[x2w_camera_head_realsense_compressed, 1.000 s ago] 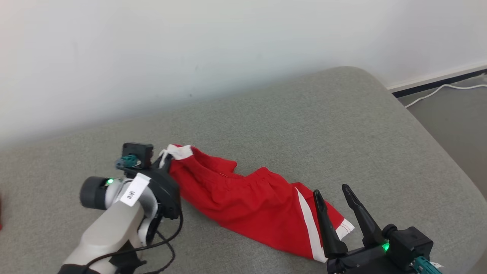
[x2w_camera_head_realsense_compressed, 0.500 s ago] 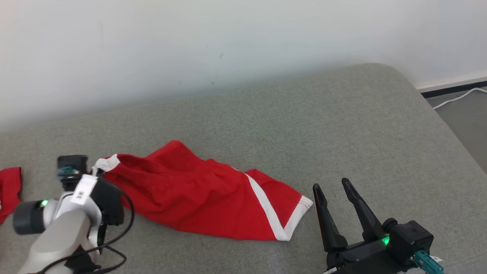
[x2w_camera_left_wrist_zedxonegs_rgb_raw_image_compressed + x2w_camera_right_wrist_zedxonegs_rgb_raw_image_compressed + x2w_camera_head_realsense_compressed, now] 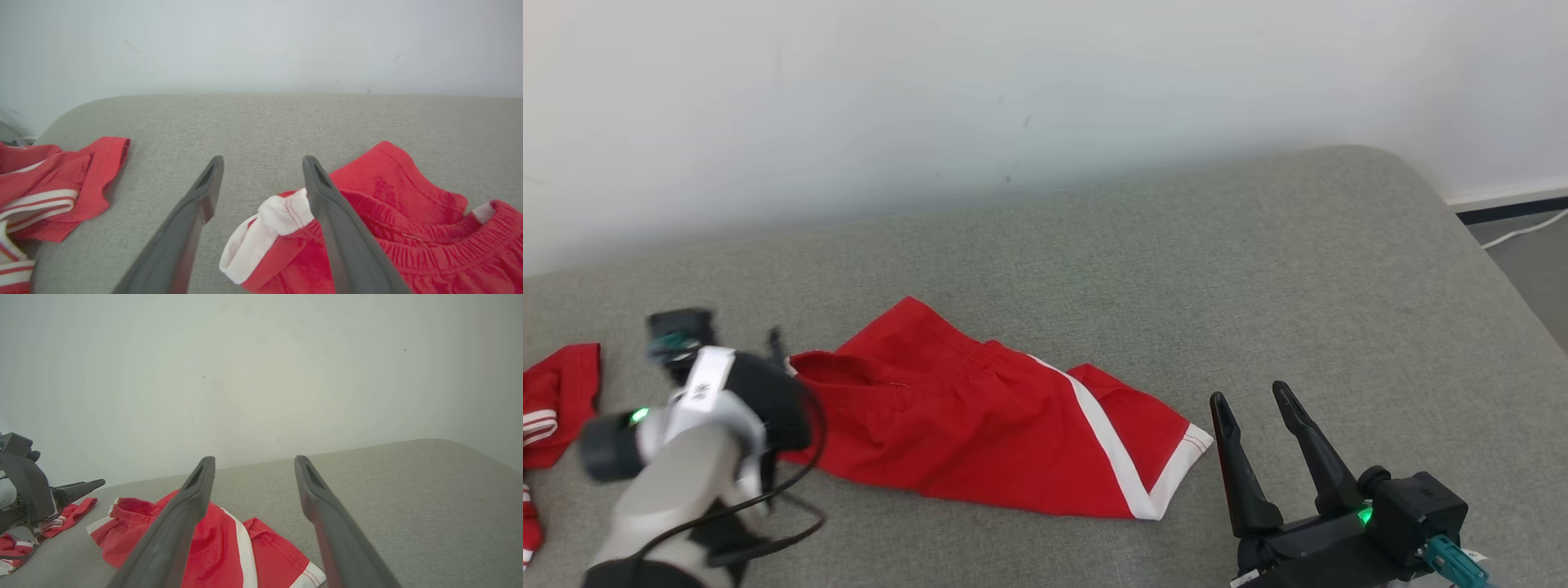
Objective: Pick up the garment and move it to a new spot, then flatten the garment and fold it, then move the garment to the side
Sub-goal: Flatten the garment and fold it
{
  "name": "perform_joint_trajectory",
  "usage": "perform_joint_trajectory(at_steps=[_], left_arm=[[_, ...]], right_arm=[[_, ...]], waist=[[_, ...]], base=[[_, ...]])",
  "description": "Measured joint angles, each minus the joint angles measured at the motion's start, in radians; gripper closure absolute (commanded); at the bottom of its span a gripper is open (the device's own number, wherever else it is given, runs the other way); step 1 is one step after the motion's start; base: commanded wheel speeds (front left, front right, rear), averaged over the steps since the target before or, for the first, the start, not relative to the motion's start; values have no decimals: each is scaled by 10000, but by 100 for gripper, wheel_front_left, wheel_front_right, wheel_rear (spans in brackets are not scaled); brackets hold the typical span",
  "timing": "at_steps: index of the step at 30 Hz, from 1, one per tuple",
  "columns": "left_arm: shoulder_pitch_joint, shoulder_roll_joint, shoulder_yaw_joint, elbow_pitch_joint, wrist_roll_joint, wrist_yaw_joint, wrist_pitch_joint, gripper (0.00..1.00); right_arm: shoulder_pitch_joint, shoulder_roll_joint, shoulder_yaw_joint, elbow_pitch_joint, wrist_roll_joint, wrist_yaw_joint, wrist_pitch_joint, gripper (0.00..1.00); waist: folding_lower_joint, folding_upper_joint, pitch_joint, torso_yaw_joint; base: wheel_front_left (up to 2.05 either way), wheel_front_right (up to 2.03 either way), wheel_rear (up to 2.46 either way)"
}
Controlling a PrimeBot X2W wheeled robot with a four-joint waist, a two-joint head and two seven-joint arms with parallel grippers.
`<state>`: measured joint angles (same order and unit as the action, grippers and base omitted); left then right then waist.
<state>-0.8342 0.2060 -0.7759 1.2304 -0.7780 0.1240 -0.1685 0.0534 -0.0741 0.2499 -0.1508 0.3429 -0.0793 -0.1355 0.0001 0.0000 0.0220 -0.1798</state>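
Shorts (image 3: 980, 433) lie slack at their new spot on the grey cushion (image 3: 1258, 245), my left hand (image 3: 261, 163) having just let go of the white-trimmed corner (image 3: 278, 220), spread like my idle right hand (image 3: 1249, 392), so flattening comes next.

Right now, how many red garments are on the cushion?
2: the shorts in the middle, beside the left gripper; a striped garment at the far left, partly out of frame.

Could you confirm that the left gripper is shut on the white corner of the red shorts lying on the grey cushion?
Not quite: the left gripper is open, as the left wrist view shows. The red shorts do lie on the grey cushion.
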Motion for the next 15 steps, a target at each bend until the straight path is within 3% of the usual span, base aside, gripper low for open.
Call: perform_joint_trajectory(at_steps=[9, 15], left_arm=[[-224, -1699, -541, -633, 61, -451, 203, 0], [-41, -1695, -966, -453, 211, -533, 880, 0]], right_arm=[[-29, 12, 213, 128, 0, 0, 50, 0], [-28, 42, 443, 167, 0, 0, 125, 0]], waist=[[0, 0, -53, -9], [0, 0, -44, -408]], base=[[0, 0, 0], [0, 0, 0]])
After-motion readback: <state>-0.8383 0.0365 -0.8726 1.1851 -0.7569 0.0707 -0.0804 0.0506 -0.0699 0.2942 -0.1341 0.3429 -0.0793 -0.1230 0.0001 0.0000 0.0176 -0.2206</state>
